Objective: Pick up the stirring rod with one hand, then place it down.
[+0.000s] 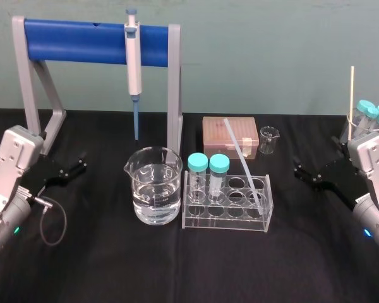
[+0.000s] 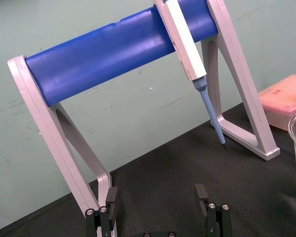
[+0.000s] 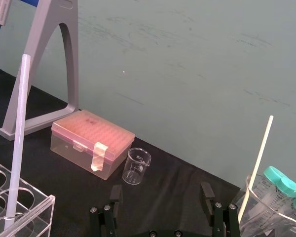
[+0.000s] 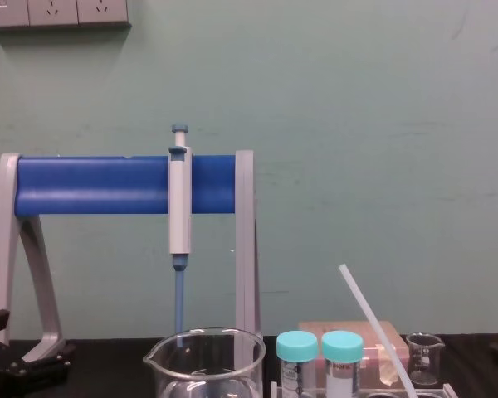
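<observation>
The stirring rod (image 1: 242, 159) is a long translucent white rod that leans in a clear tube rack (image 1: 226, 226) at the table's middle, with its top tilted toward the back left. It also shows in the right wrist view (image 3: 17, 143) and the chest view (image 4: 375, 330). My right gripper (image 1: 298, 169) hovers open and empty to the right of the rack, its fingers (image 3: 206, 190) spread wide. At the far left, my left gripper (image 1: 81, 164) is open too, with nothing between its fingers (image 2: 112, 196), near the stand's leg.
A large beaker of water (image 1: 155, 186) stands left of the rack. Two teal-capped tubes (image 1: 208, 165) sit in the rack. Behind are a pink tip box (image 1: 230, 136), a small beaker (image 1: 269, 140) and a pipette (image 1: 133, 60) hanging on a blue-barred stand (image 1: 76, 41). A beaker with tubes and a thin stick (image 1: 352, 95) stands far right.
</observation>
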Action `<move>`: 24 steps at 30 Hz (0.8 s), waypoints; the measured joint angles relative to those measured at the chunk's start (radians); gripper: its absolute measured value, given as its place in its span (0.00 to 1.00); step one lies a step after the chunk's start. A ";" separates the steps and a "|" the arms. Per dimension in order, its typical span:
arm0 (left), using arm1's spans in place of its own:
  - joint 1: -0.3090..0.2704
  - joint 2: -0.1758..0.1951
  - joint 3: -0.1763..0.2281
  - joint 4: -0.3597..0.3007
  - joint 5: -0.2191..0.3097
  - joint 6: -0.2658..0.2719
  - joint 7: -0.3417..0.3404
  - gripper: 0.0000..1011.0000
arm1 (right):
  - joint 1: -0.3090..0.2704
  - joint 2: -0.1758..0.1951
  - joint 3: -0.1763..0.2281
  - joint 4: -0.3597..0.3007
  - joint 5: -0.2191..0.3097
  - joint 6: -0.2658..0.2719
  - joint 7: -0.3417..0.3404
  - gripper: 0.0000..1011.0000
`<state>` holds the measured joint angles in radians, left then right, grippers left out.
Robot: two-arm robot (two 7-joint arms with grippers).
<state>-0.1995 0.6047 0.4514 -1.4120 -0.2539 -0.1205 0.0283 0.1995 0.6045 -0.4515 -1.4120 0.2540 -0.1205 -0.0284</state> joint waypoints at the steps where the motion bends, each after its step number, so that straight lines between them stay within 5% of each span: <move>1: 0.000 0.000 0.000 0.000 0.000 0.000 0.000 0.99 | 0.000 0.000 0.000 0.000 0.000 0.000 0.000 0.99; 24: 0.000 0.000 0.000 0.000 0.000 0.000 0.000 0.99 | 0.000 0.000 0.000 0.000 0.000 0.000 0.000 0.99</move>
<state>-0.1995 0.6047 0.4514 -1.4120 -0.2539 -0.1206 0.0283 0.1995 0.6047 -0.4514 -1.4120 0.2540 -0.1205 -0.0283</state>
